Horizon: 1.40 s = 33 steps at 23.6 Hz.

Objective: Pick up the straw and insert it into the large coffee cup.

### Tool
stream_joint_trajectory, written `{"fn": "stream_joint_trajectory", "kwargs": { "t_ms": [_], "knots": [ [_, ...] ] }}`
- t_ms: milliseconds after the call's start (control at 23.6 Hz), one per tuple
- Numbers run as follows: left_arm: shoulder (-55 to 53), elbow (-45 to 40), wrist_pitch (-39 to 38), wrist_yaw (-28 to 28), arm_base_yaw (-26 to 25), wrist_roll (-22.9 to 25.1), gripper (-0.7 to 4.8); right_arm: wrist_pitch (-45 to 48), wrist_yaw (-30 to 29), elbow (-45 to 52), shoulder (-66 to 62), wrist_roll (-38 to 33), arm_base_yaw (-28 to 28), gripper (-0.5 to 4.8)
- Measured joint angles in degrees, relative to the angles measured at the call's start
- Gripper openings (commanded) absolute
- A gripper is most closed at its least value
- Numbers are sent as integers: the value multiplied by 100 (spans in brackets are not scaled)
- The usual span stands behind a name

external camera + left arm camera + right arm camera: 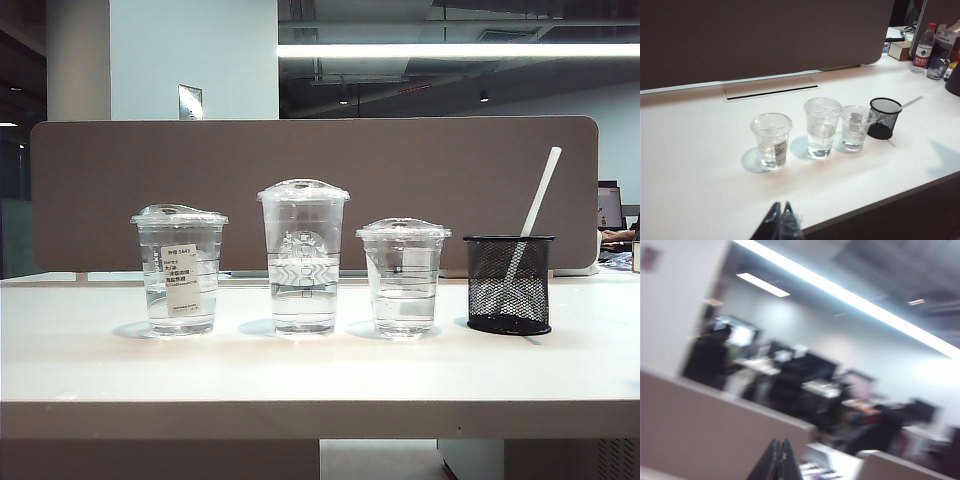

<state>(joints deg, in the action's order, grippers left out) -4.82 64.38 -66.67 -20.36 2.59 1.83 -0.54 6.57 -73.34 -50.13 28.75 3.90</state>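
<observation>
**Straw in the holder, both my grippers well clear**

While the long white straw (pixel 535 207) leans in the black mesh pen holder (pixel 508 283) at the right end of the cup row, my left gripper (pixel 781 216) hangs above the near table edge, fingertips pressed together, well apart from it. My right gripper (pixel 779 456) is pinched together too, pointing over the partition at a blurred office. The tall clear domed-lid coffee cup (pixel 303 257) stands mid-row on the white table (pixel 300 375).
</observation>
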Motion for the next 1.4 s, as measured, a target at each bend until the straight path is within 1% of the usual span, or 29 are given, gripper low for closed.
{"fn": "stream_joint_trajectory", "kwargs": {
  "t_ms": [42,85,127,170,212,254,297,339,466,509,551,593,636,720,848,890,975,1017,1060,1102,1144,1314,1399],
  "knots": [
    [2,0,2,0,0,57,-5,-15,-476,9,-402,-199,-68,-6],
    [2,0,0,0,0,83,-5,-26,-822,17,-691,-382,-164,-5],
    [4,0,4,24,0,105,-5,-92,-1276,57,-1115,-809,-343,-5],
    [2,0,9,151,0,116,-5,-109,-1668,160,-1482,-1482,-581,-5],
    [2,0,9,201,0,118,-4,20,-1744,249,-1648,-1864,-673,-5],
    [2,0,9,243,0,118,-5,275,-1751,407,-1779,-2201,-743,-5],
    [0,0,9,262,0,116,-5,675,-1753,826,-1908,-2503,-839,-5],
    [2,0,9,262,0,118,-5,890,-1749,1067,-1937,-2557,-872,-4],
    [0,0,13,400,0,120,-5,2347,-1705,2876,-1740,-2695,-855,1],
    [2,0,15,426,0,120,-5,2704,-1639,3342,-1615,-2830,-844,1],
    [2,0,20,455,0,120,-5,3147,-1499,3923,-1449,-3158,-841,0],
    [0,0,26,455,0,120,-5,3484,-1412,4286,-1333,-3289,-841,0],
    [0,0,26,457,0,120,-5,3950,-1311,4990,-1121,-3383,-780,0],
    [2,0,44,457,0,120,-5,4122,-1150,5532,-1051,-3410,-507,1],
    [-7,0,46,466,0,118,-4,4424,-863,5982,-949,-3412,-136,2],
    [-7,0,46,474,0,118,-4,4605,-734,6072,-949,-3412,-4,10],
    [-9,0,44,470,0,118,-4,4841,-474,6234,-949,-3410,330,50],
    [-9,0,46,468,0,118,-4,4883,-313,6293,-962,-3410,522,80],
    [-9,0,46,472,0,118,-4,4909,-188,6310,-997,-3407,640,123],
    [-9,0,46,472,0,118,-4,4957,2,6310,-1119,-3412,769,138],
    [-9,0,44,468,0,118,-4,5012,39,6312,-1196,-3414,776,173],
    [-9,0,46,470,0,118,-4,5709,-101,6314,-2017,-3412,809,183],
    [-9,0,44,474,0,118,-4,6015,-267,6323,-2328,-3410,809,235]
  ]
}}
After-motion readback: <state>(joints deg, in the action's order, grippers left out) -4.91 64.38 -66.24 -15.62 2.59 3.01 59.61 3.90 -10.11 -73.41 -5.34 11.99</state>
